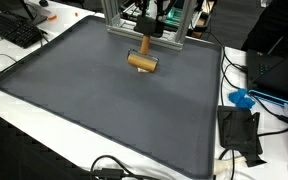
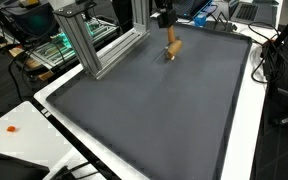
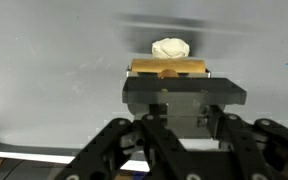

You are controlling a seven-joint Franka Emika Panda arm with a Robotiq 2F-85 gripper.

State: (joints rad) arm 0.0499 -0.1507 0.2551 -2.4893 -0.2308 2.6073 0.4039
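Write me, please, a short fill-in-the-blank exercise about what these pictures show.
1. The gripper is shut on a ____ tool.
2. The tool is above a large ____ mat that covers most of the table.
3. In the wrist view, a small ____ lump shows just beyond the tool.

Missing words: wooden; grey; white.

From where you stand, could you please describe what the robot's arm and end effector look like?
The end effector is mostly matte black. The wrist view shows angular, jointed black linkage bars fanning out on either side of a dark central body. In both exterior views it appears as a compact black block. No markings or cables on it are legible, and the arm beyond it cannot be made out.
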